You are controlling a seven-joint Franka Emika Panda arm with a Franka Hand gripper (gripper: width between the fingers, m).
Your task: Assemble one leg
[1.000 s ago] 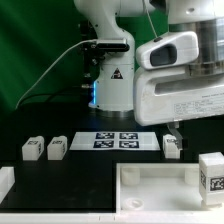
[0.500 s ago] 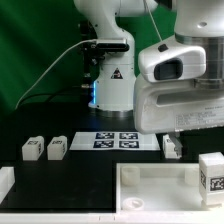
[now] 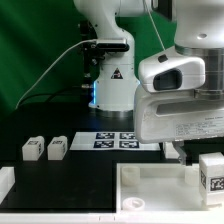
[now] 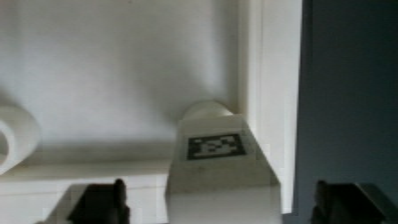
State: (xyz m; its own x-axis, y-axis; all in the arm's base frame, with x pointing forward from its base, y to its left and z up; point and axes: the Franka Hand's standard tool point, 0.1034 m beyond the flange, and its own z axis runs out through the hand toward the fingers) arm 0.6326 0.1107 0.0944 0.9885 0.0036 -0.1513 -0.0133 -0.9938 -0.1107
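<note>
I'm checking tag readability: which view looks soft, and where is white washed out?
Wrist view: soft overall, tag on the leg grainy, the white panel nearly featureless, the pincer tips dark blurs. Exterior view: sharper, the marker board tags crisp, the arm housing bright.

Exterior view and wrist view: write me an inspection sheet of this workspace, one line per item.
Surface: black table, with the marker board lying flat in front of the arm's base.
Job's things: two left legs sit side by side at the exterior view's left. The right leg stands at its right. A fourth leg shows in the wrist view. The white rimmed panel lies in front.
Clutter: a white piece, cut off by the frame.
Grippers: the gripper is open and low, with its fingers apart on either side of the fourth leg.
Cables: a black cable arcs to the arm.
Surroundings: a green backdrop.
</note>
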